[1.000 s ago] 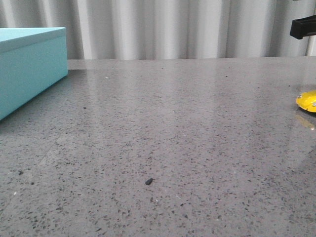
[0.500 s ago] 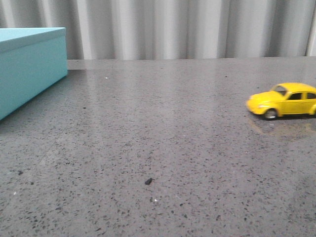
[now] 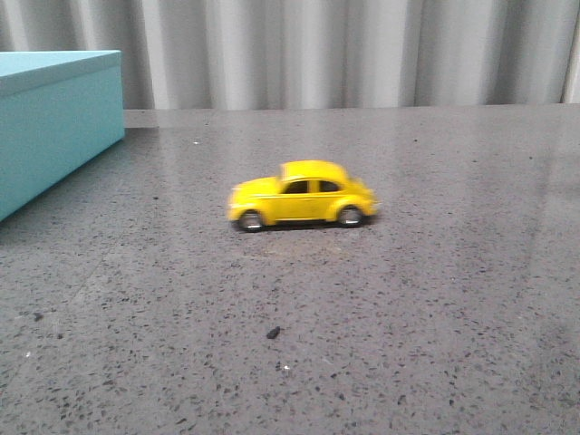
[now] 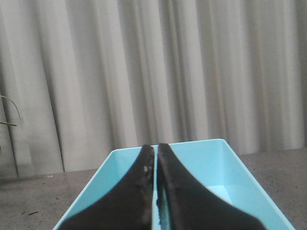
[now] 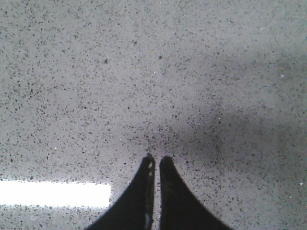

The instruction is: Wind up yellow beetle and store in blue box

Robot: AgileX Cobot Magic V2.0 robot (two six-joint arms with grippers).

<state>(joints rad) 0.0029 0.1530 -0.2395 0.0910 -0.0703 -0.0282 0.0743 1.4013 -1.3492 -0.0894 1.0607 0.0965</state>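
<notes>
**Yellow beetle alone mid-table, both grippers pressed closed and holding nothing**

At the far left of the front view, the blue box (image 3: 56, 122) is cut off by the frame edge, so only one corner, part of a side wall and a strip of its top show. The left wrist view looks down on the same box (image 4: 230, 175) from above; it is open, with no lid on it. The left gripper (image 4: 156, 151) hangs over it, its dark fingers (image 4: 139, 191) pressed together with only a thin seam between, gripping nothing.

Near the middle of the grey speckled table (image 3: 435, 299) stands the yellow beetle (image 3: 302, 196), on its wheels, side-on and nose toward the box, well apart from it. Its outline is slightly blurred, so fine detail is lost.

The right gripper (image 5: 156, 160) appears only in its own wrist view, likewise clenched and empty above bare table (image 5: 153, 72). A bright white patch (image 5: 55, 193) on the surface is washed out.
</notes>
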